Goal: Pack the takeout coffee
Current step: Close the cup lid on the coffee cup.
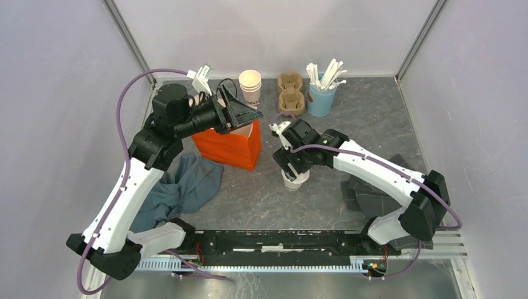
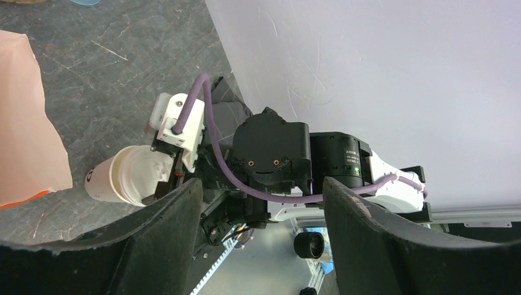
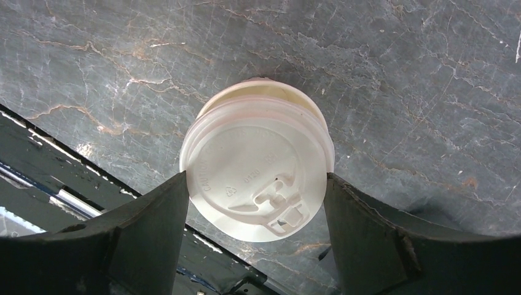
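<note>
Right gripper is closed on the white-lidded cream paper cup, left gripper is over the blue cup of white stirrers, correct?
No. The top external view shows the left gripper over the orange paper bag, not the blue cup of white stirrers, which stands farther back. The right gripper is opening around, not closed on, the white-lidded cream paper cup.

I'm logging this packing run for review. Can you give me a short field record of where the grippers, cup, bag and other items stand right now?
left gripper: open, empty, by the top of the orange bag
right gripper: opening around the lidded cup, fingers against its lid rim
lidded cup: right of the bag; lifted or resting, cannot tell
back of table: lidless cup stack, cardboard carrier, blue cup of stirrers
cloths: blue-grey cloth, dark grey cloth
</note>
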`<state>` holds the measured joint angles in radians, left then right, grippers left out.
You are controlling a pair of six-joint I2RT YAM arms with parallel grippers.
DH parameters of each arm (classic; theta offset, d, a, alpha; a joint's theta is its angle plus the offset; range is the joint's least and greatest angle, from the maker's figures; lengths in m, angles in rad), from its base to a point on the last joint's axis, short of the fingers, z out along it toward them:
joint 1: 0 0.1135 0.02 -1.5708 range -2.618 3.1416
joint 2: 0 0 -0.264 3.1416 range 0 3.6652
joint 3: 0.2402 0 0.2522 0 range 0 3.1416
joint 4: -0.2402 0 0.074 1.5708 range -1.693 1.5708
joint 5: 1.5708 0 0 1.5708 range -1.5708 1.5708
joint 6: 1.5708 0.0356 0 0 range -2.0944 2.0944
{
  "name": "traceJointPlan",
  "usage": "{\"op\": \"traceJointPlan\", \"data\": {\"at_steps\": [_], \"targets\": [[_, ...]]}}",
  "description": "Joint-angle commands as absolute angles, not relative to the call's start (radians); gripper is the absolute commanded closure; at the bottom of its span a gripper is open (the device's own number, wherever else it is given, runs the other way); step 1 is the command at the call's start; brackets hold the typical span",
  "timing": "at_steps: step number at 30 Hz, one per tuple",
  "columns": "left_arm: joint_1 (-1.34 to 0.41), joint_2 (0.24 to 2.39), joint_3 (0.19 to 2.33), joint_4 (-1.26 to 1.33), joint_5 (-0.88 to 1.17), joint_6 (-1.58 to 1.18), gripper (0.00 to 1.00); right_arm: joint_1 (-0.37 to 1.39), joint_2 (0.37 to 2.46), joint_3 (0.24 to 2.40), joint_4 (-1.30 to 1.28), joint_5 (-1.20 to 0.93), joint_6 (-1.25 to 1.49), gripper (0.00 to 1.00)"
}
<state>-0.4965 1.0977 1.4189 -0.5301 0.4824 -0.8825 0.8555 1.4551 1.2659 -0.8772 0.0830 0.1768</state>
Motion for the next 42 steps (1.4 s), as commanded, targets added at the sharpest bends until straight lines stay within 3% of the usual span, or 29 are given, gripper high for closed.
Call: {"op": "traceJointPlan", "data": {"at_steps": [1, 22, 31, 37, 42], "targets": [[-0.493, 1.092, 1.428, -0.516, 0.52, -0.83, 0.22, 0.856, 1.469, 1.262, -0.832, 0.106, 0.159, 0.2], [-0.492, 1.119, 1.441, -0.515, 0.554, -0.824, 0.21, 0.856, 1.488, 1.254, -0.812, 0.106, 0.162, 0.17], [-0.496, 1.124, 1.436, -0.552, 0.537, -0.801, 0.21, 0.849, 1.483, 1.384, -0.886, 0.1, 0.176, 0.02], [-0.633, 1.154, 1.423, -0.603, 0.423, -0.775, 0.26, 0.702, 1.356, 1.396, -0.921, 0.006, 0.185, 0.02], [-0.831, 1.263, 1.486, -0.701, 0.237, -0.718, 0.36, 0.443, 1.176, 1.073, -0.723, -0.323, 0.14, 0.05]]}}
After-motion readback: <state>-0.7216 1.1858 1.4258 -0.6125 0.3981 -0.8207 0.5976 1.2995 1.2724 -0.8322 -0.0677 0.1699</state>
